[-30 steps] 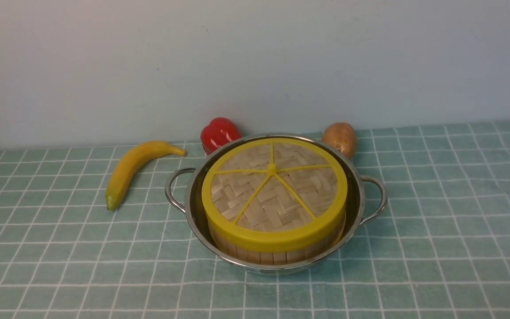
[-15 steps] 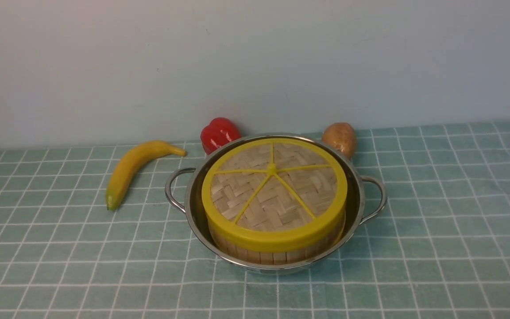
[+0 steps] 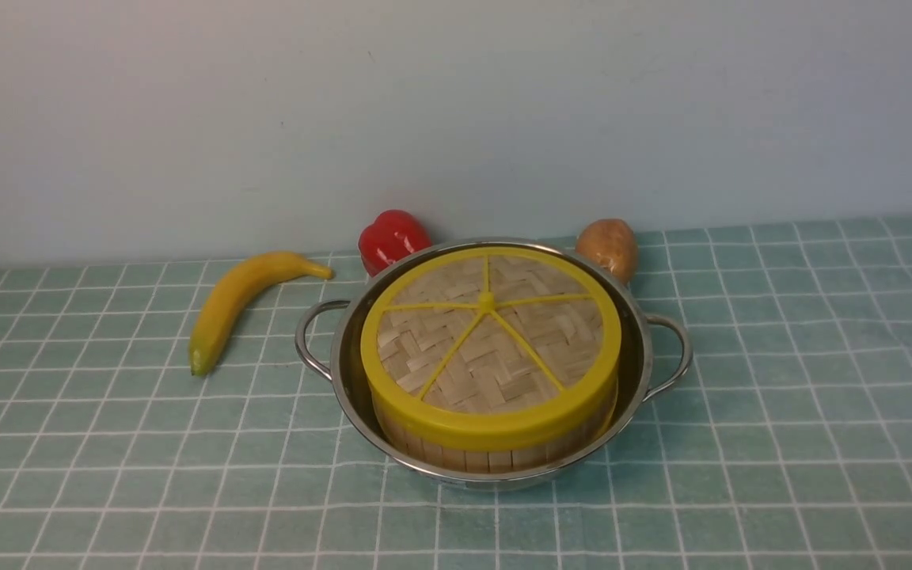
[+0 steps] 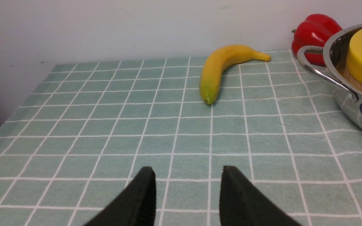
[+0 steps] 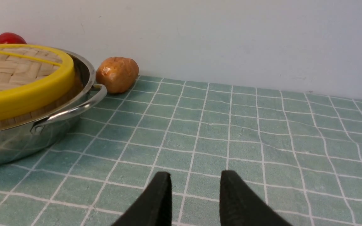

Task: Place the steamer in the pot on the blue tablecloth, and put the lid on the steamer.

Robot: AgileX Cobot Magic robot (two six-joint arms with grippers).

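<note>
Evidently the steamer [image 3: 476, 461] sits inside the pot [image 3: 495, 480], its slatted wall showing at the near side below the yellow rim of the lid [image 3: 495, 356]. The lid lies on top of the steamer, woven face up, with yellow spokes running out from a small centre knob [image 3: 487, 302]. The pot stands upright on the blue cloth [image 3: 741, 443], one looped handle out to the left and the other to the right. A band of the pot's inner wall is visible around the steamer.

At the far side, a red pepper [image 3: 393, 241] is just beside the pot, toward the left, and a brown potato [image 3: 608, 248] is just beside it, toward the right. Well to the left of the potato, a banana [image 3: 242, 305] lies curved on the cloth, apart from the pot, its greenish end pointing near. Beyond the cloth rises a pale wall [image 3: 456, 119].

The left tool [image 4: 189, 171] is released, its two fingers apart with nothing between them. The right tool [image 5: 196, 175] is likewise spread and holds nothing; both show only in their own wrist views.
</note>
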